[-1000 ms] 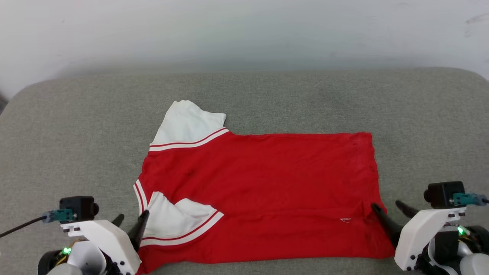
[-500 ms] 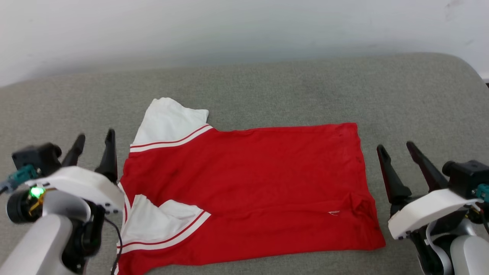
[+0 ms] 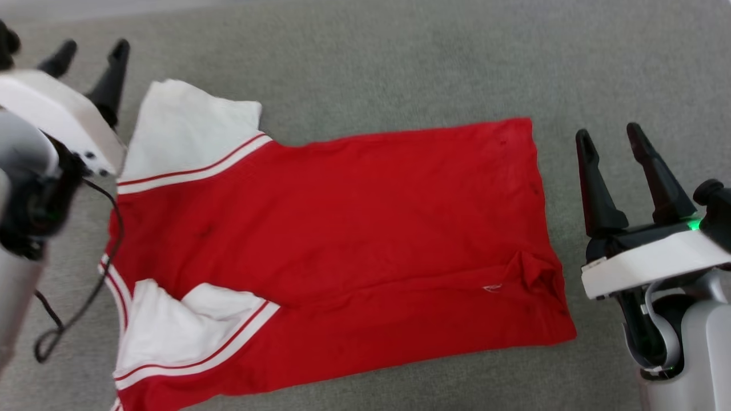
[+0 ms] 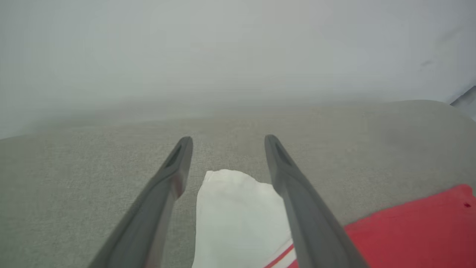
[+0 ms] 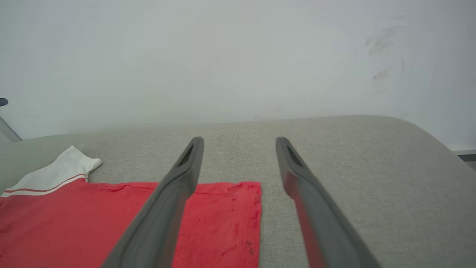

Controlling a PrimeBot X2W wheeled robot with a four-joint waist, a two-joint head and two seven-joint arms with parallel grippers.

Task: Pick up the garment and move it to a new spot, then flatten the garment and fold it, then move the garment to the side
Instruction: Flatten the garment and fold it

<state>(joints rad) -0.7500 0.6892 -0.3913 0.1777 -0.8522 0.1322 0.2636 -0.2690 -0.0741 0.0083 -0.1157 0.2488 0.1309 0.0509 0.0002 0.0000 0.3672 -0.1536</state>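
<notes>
1. The left gripper (image 3: 91, 54), jaws wide and empty, has left the near sleeve for the garment's (image 3: 342, 228) 10 o'clock, beside the far white sleeve (image 3: 188, 131).
2. The right gripper (image 3: 608, 137), equally spread and empty, has moved from the near hem corner to 3 o'clock.
3. The near side looks released, so the far edge is probably next.
4. The garment lies flat on the grey cushion (image 3: 400, 57), plain red side up. Its near sleeve is tucked inward at 7 o'clock.
</notes>
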